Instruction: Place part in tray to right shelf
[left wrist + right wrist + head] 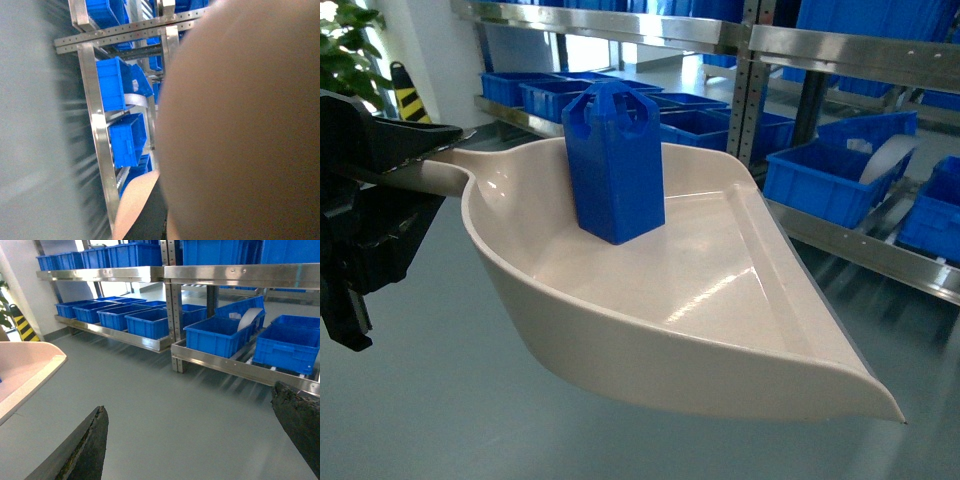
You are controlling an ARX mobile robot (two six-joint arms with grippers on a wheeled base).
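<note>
Tray: beige scoop, held up off the grey floor, wide lip toward lower right in the head view, handle running left into the left gripper. Left gripper: dark, clamped on the handle at the left edge of the head view. Its wrist camera is mostly filled by the tray's blurred beige underside.

Part: blue block, upright inside the tray near its back wall, base on the tray floor, arched top uppermost.

Right gripper: empty, jaws spread wide; two dark fingertips frame the lower corners of its wrist view, floor between them. Tray rim visible at that view's left edge.

Right shelf: steel rack beyond the tray, well apart from it, lower level carrying blue crates; one crate holds a white curved item.
</note>
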